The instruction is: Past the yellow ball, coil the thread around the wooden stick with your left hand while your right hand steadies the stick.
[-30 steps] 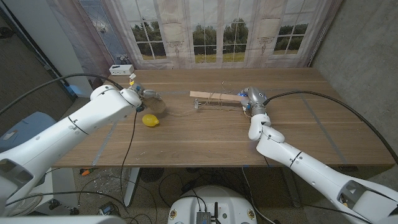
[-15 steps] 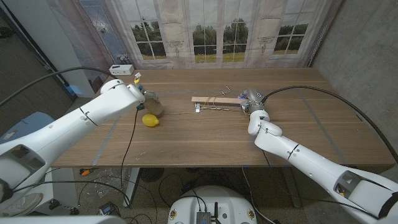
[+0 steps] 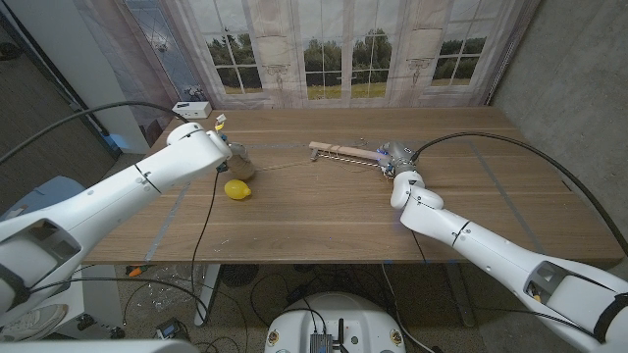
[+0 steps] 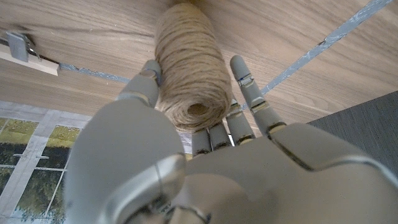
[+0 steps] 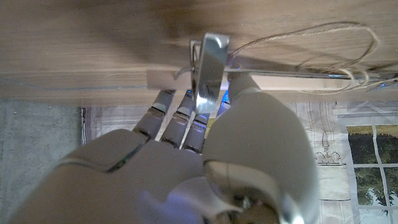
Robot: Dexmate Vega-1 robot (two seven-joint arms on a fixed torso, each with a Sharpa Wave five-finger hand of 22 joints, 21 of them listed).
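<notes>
Warm wood-grain worktop [image 3: 324, 211], long planks with strips of pale tape across the surface. Small yellow ball [image 3: 236, 189], smooth and slightly oval, lying on the worktop toward the robot's left.

Just behind the yellow ball, on the window side: left hand [image 3: 234, 157] wrapped round a spool of twine [image 4: 188, 74], a fat cylinder of rough, fuzzy tan cord wound in tight rows with a hollow core at the end. Fingers [image 4: 249, 93] curled along both flanks of the spool, holding it.

From the spool, a thin thread [image 3: 285, 167] running across the worktop, away from the yellow ball, to the wooden stick [image 3: 345, 152]. Stick flat, pale, slat-shaped, lying slightly askew well to the right of the yellow ball and further back. Loose loops of thread [image 5: 323, 50] draped over the stick in the right wrist view, with a shiny metal clip [image 5: 208, 71] clamped across it.

Right hand [image 3: 395, 157] at the stick's end farthest from the yellow ball, grey smooth-shelled fingers [image 5: 180, 121] reaching to the slat and closed on it.

White box [image 3: 191, 110] at the worktop's back edge, beyond the yellow ball.
</notes>
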